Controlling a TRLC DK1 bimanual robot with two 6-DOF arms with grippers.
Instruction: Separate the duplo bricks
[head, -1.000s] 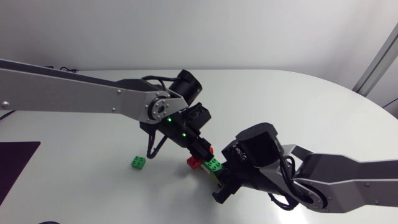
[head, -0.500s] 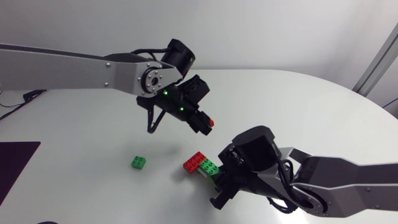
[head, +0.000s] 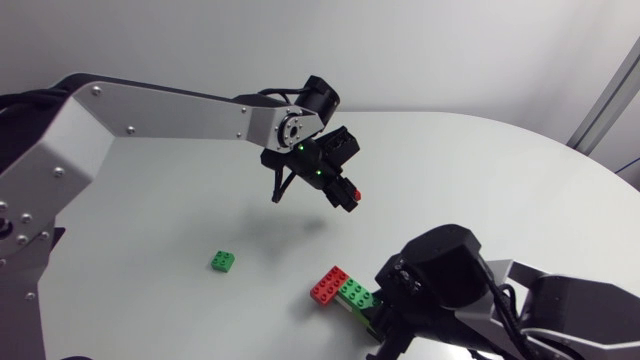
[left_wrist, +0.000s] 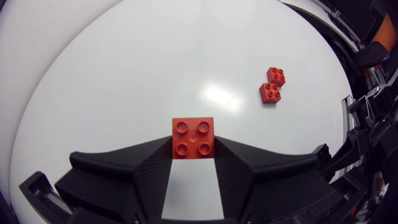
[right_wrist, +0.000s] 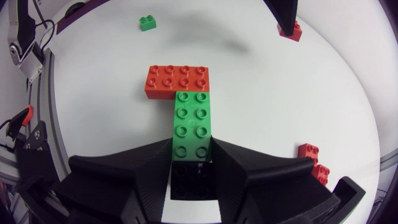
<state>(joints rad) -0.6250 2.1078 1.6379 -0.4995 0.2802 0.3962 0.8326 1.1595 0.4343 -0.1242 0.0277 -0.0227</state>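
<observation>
Left gripper (left_wrist: 193, 157) pinches a small red brick (left_wrist: 193, 137) aloft, far centre. Right gripper (right_wrist: 191, 154) clamps the long green brick (right_wrist: 191, 121), seemingly joined to a long red brick (right_wrist: 177, 78), near right. Light, rigid, slick plastic: grip flat sides.

1. Your left pincer (left_wrist: 193, 155) holds a small red brick (left_wrist: 193, 137) with four studs by two sides, studs showing, well above the table (head: 480, 170).
2. The long green brick (right_wrist: 193, 124) has eight studs and is held up off the table. Its near end is clamped in your right pincer (right_wrist: 191, 155). Its far end meets the long red brick (right_wrist: 178, 79) at a right angle.
3. A small green brick (head: 224, 261) sits alone on the table, well apart from the joined pair.
4. Two more small red bricks (left_wrist: 276, 76) lie just beside each other near the table's edge.
</observation>
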